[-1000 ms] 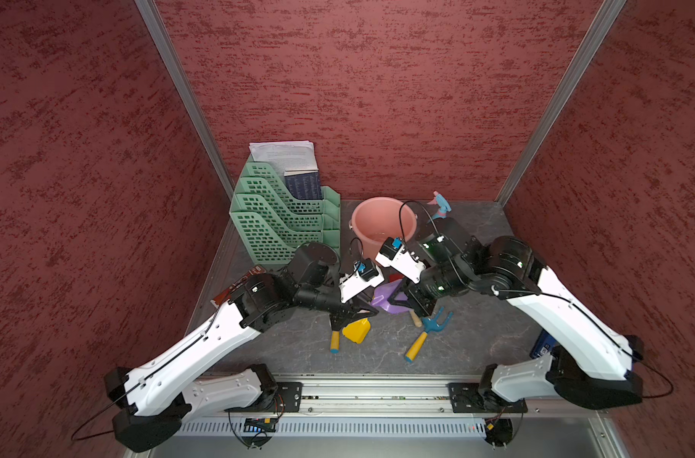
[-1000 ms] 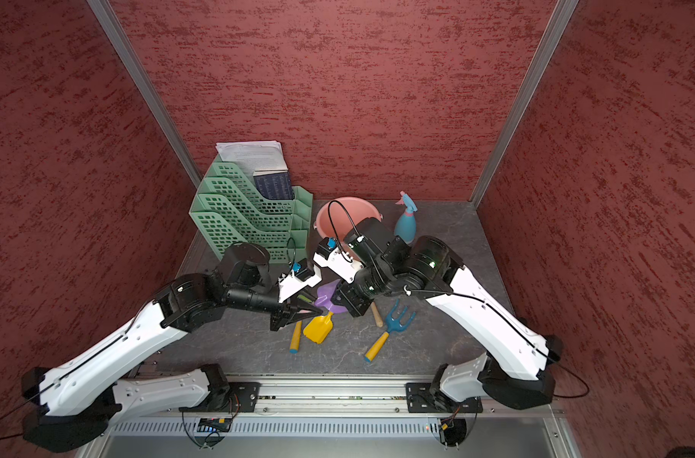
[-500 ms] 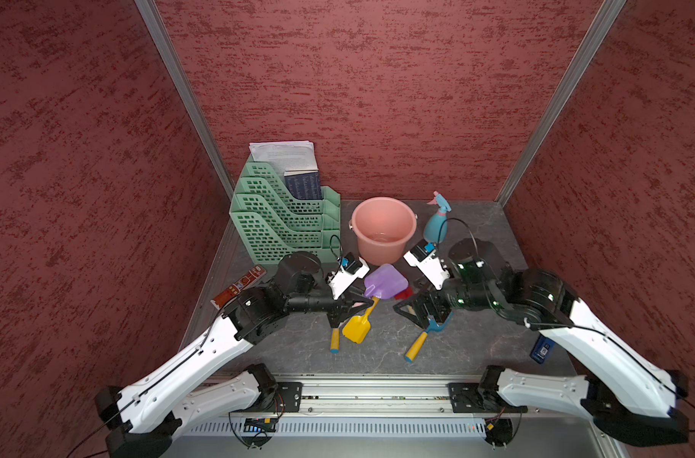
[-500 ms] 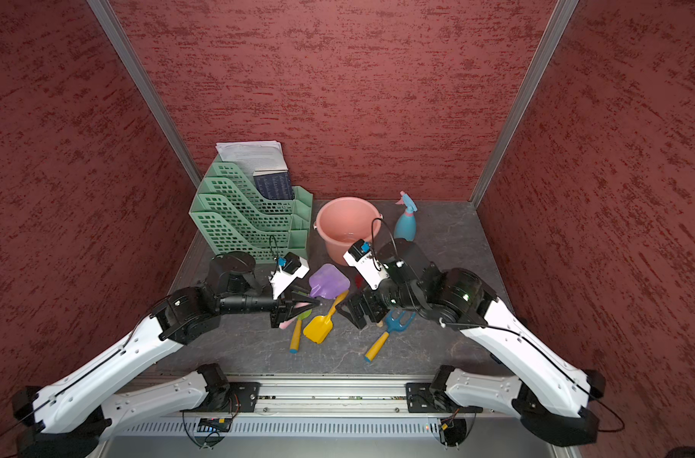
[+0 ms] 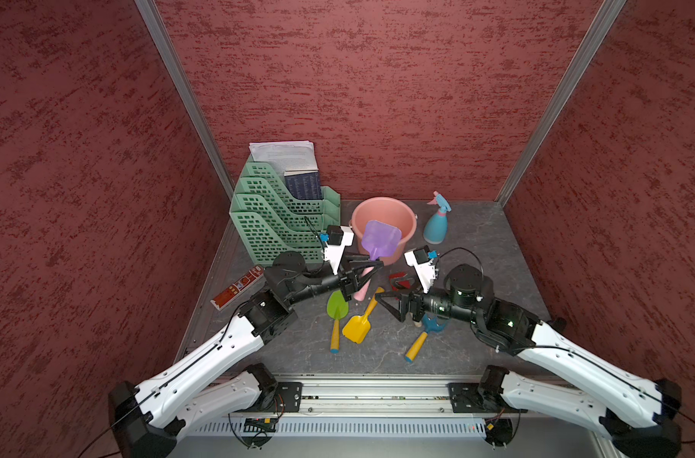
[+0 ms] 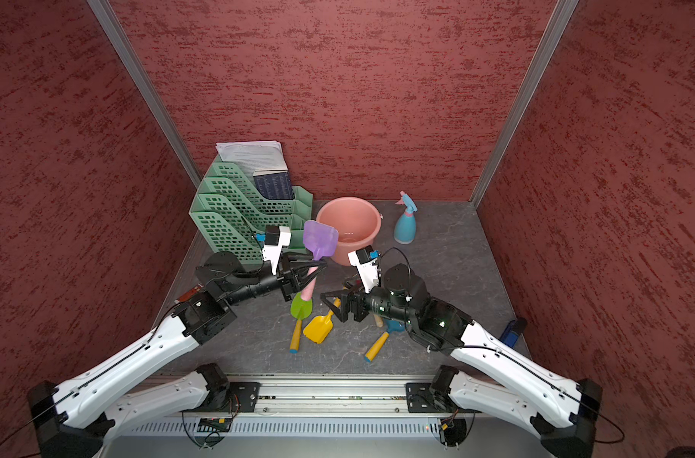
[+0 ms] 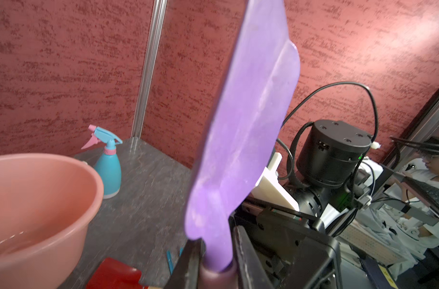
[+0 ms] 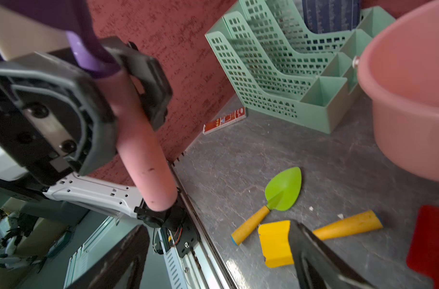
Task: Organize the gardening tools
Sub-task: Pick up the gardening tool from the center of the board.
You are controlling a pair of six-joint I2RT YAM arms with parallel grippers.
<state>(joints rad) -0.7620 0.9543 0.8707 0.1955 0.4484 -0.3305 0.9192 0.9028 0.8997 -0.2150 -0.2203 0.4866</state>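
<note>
- Yellow plastic forms the handle of the blue three-prong fork (image 5: 416,345), the tool nearest the rail. It lies flat on the grey table (image 5: 476,257) with its head partly under the right arm.
- On the left arm's side of the fork, the yellow scoop (image 5: 358,327) lies flat, and the green leaf trowel (image 5: 336,305) lies just beside it with its blade toward the back wall.
- The right gripper (image 5: 387,307) hangs well above the end of the yellow scoop's handle. Its jaws are spread wide and hold nothing.
- The left gripper (image 5: 371,271) is clenched on the purple scoop (image 5: 379,238) where the purple neck meets the pink handle. The blade points up and the handle hangs below the jaws, clear of the table.
- The red spade (image 5: 403,279) lies flat between the right wrist and the pink bucket (image 5: 389,212), partly hidden.
- In both top views the purple blade overlaps the bucket's near wall.
- The light-blue spray bottle (image 5: 435,228) stands upright just beside the bucket, near the back wall.
- The green slotted file rack (image 5: 266,222) stands on the bucket's other side.
</note>
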